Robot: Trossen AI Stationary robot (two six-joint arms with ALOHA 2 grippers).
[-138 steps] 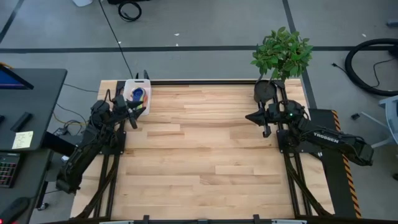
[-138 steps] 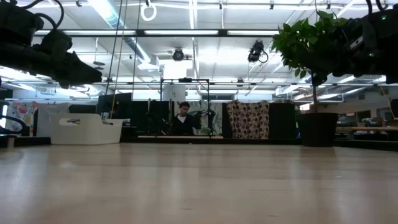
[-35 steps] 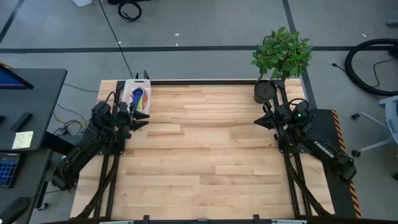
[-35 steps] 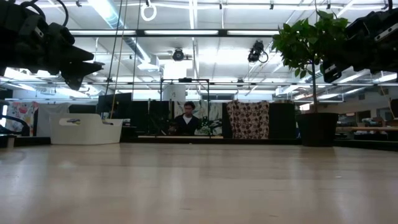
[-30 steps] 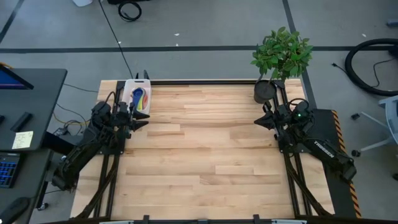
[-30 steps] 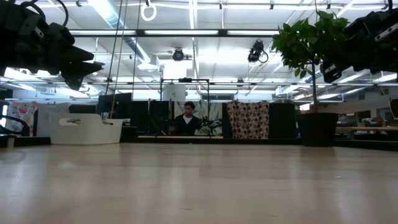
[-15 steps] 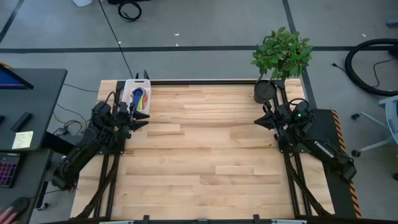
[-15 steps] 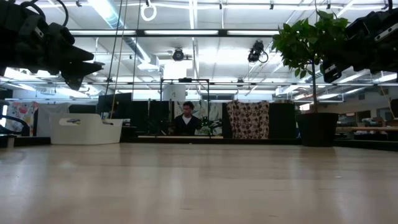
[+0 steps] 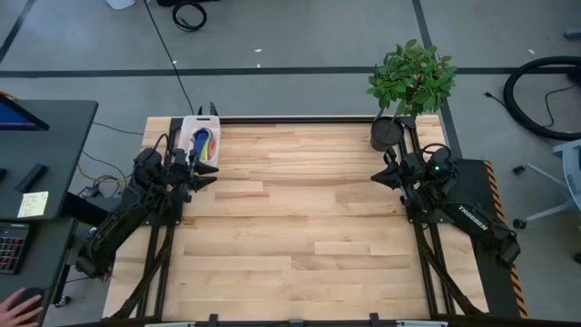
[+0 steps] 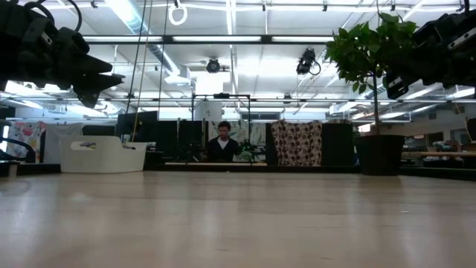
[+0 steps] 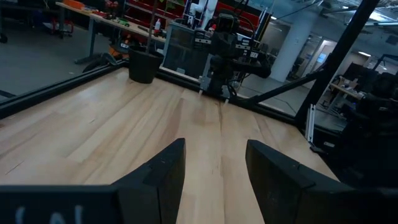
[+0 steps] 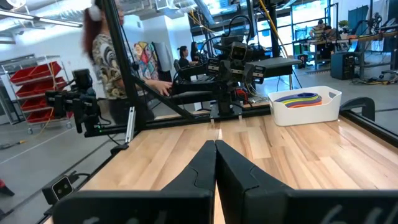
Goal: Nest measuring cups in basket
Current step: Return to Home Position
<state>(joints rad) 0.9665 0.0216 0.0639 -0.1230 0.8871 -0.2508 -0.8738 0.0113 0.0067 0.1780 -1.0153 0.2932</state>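
The white basket point(image 9: 199, 142) stands at the table's far left corner. Nested measuring cups point(image 9: 205, 143) lie in it, showing blue, yellow, orange and red; in the right wrist view the cups point(image 12: 301, 98) rise just above the basket's point(image 12: 306, 109) rim. In the low view the basket point(image 10: 103, 155) rests flat on the table. My left gripper point(image 9: 210, 176) hovers open just near of the basket, fingers pointing toward the table's right; its wrist view shows the gap point(image 11: 214, 158). My right gripper point(image 9: 376, 176) hovers shut point(image 12: 216, 152) near the right edge, pointing left.
A dark round plant pot point(image 9: 386, 133) with a leafy plant point(image 9: 413, 76) stands at the far right corner, just beyond my right arm. Bare wood point(image 9: 300, 227) spreads between the arms. People sit beyond the far edge point(image 10: 222, 145); a hand point(image 9: 18, 307) shows left of the table.
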